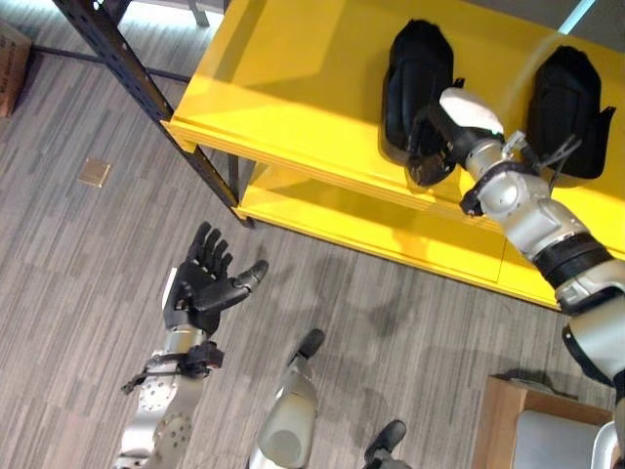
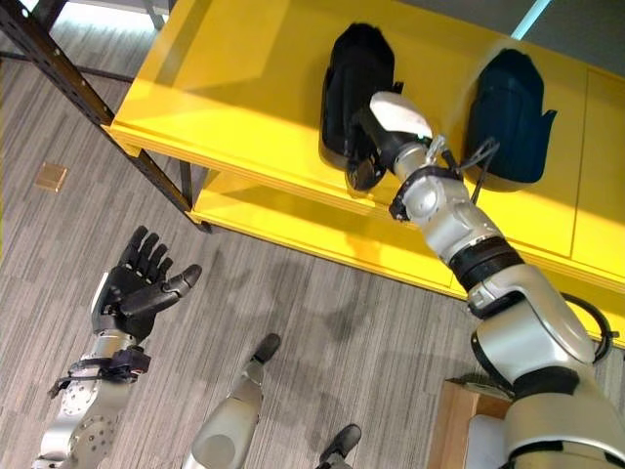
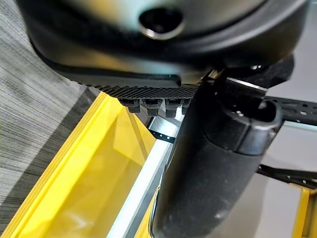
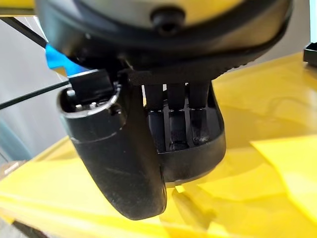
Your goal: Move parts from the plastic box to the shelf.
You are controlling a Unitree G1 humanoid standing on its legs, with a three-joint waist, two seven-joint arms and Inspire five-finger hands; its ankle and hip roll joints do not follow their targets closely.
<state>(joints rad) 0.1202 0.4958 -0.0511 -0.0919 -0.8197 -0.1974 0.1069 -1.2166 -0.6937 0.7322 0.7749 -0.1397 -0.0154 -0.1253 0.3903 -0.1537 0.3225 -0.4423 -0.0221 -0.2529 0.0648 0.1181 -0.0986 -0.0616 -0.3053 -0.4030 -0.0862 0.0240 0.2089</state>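
- The right arm reaches up and forward from the lower right, its wrist bent.
- The right hand [image 1: 437, 147] has its fingers [image 4: 178, 124] and thumb curled round a black part [image 2: 354, 88], gripping it.
- The left arm rises from the lower left.
- The left hand [image 1: 198, 283] hangs in the air, fingers straight and spread, thumb out, holding nothing.

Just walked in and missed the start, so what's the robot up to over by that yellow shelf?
The robot is putting parts onto the yellow shelf. Its right hand is curled round a black part that rests on the top board. A second black part already lies on the same board, apart from the first one. The left hand hangs open over the floor, holding nothing.
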